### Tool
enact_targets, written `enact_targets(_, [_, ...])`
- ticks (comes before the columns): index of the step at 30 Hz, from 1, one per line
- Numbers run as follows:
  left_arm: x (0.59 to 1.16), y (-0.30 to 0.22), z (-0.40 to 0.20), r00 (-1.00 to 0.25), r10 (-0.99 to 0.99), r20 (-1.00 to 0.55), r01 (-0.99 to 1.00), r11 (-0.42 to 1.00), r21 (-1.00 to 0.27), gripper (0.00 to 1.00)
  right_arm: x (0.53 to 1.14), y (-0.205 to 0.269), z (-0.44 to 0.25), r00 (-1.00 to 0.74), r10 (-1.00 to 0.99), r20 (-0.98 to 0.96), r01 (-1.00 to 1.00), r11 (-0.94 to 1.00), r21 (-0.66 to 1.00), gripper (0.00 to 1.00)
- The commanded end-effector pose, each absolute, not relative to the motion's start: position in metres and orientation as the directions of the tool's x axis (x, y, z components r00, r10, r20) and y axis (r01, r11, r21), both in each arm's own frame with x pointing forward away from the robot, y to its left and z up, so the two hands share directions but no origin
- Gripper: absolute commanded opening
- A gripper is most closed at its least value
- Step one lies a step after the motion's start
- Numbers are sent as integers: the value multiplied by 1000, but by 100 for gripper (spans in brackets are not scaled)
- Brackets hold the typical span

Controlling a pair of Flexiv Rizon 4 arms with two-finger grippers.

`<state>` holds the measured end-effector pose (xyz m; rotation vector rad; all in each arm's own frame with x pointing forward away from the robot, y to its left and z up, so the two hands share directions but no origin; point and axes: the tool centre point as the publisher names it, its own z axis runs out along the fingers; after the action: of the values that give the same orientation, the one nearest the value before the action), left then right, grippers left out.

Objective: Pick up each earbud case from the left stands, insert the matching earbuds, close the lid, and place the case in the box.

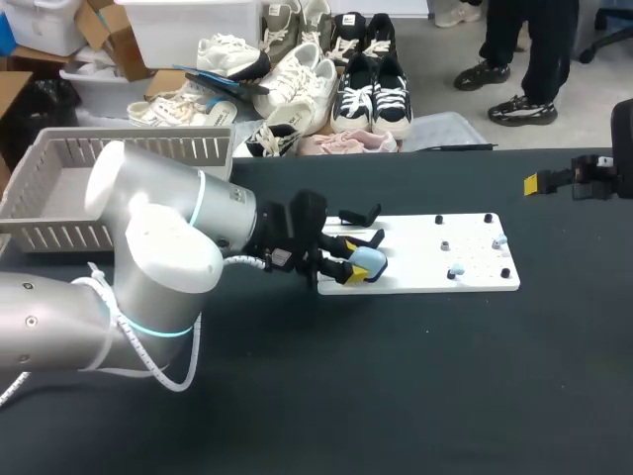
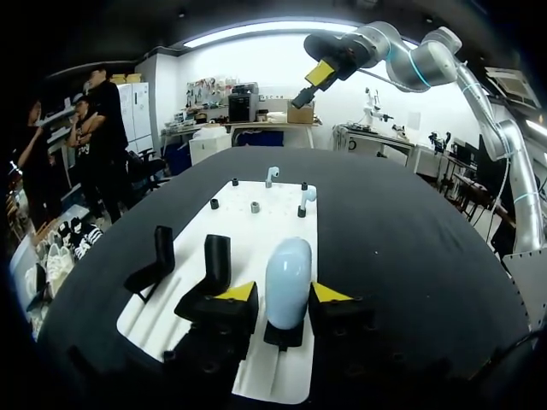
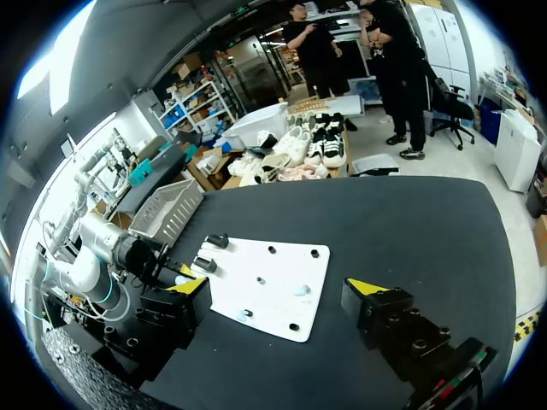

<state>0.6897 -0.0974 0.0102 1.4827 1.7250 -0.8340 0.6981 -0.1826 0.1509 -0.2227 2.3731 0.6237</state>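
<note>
Straddles the case (image 2: 288,269) with the left gripper (image 2: 284,292): open, one finger each side, not yet clamped. Stands upright on its stand (image 2: 285,335) at the board's (image 1: 465,252) left end, long axis pointing up. Leaves the right gripper (image 3: 280,289) spread wide, well off the board's right end.

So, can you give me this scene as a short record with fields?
left gripper: open, a finger on each side of the blue case
blue case: upright on its stand, lid shut
right gripper: open, nothing in it, near the table's right edge
earbuds: two, at the far end of the white board
basket: far left of the table
</note>
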Motion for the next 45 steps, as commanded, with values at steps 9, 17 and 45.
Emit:
enact_targets(9, [691, -97, 11, -102, 537, -838, 991, 132, -36, 9, 699, -184, 150, -765, 2, -644, -318, 869, 380, 100])
enact_targets(17, [686, -93, 17, -109, 527, -843, 990, 133, -44, 0, 699, -184, 150, -765, 2, -644, -318, 869, 380, 100])
enact_targets(45, [683, -112, 87, -77, 465, -882, 989, 149, -8, 0, 697, -157, 150, -760, -96, -643, -409, 840, 358, 100])
